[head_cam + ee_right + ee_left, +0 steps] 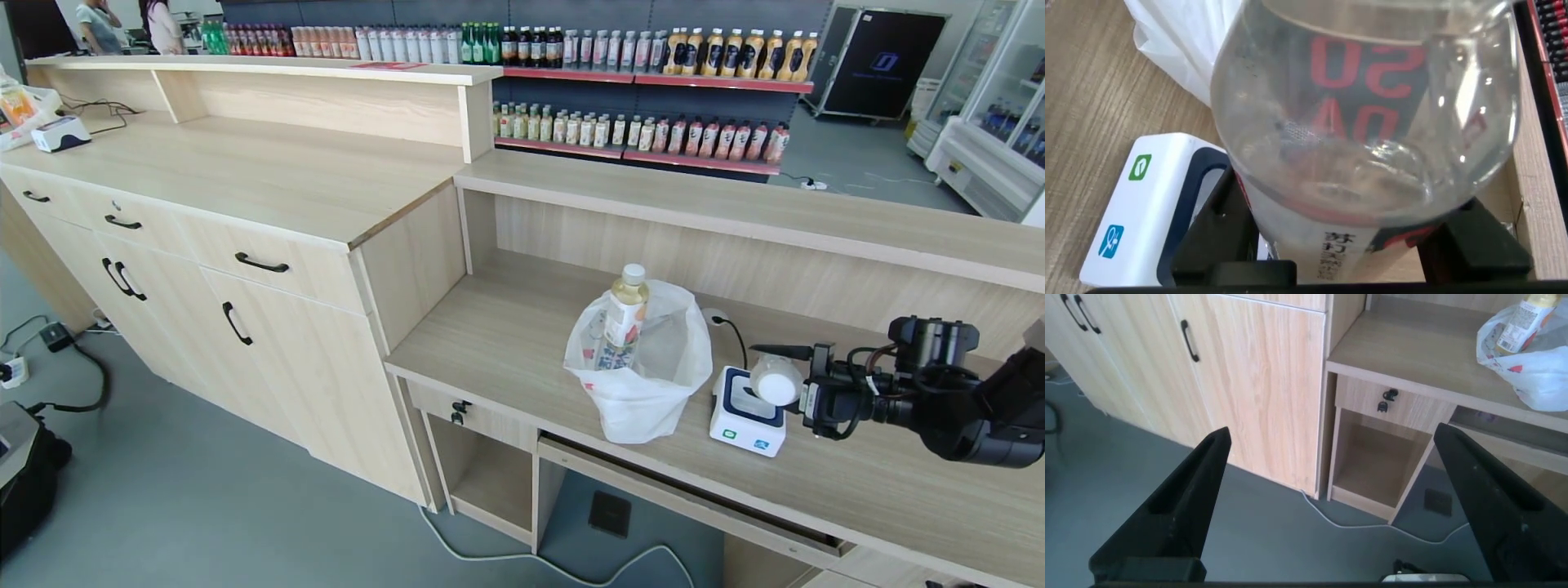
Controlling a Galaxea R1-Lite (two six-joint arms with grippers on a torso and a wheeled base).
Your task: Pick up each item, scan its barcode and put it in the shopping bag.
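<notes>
1. Clear plastic bottle with red-printed label (1372,106): held lying sideways above the white-and-blue barcode scanner box (744,416), near it but not touching.
2. Right gripper (796,377): jaws pinching the clear bottle's body.
3. Left gripper (1333,437): jaws spread, holding nothing, hanging over the floor in front of the cabinets.
4. White plastic shopping bag (645,396): on the light wooden table (506,335), just beside the scanner. A beige drink bottle with white cap (625,314) stands inside.
5. Risks:
   - The smooth round wall may roll or slip in the jaws.
   - The barcode may face away from the scanner, giving no read.
   - The soft bag rim may fold, or the standing bottle may be knocked over, when the clear bottle goes in.
</notes>
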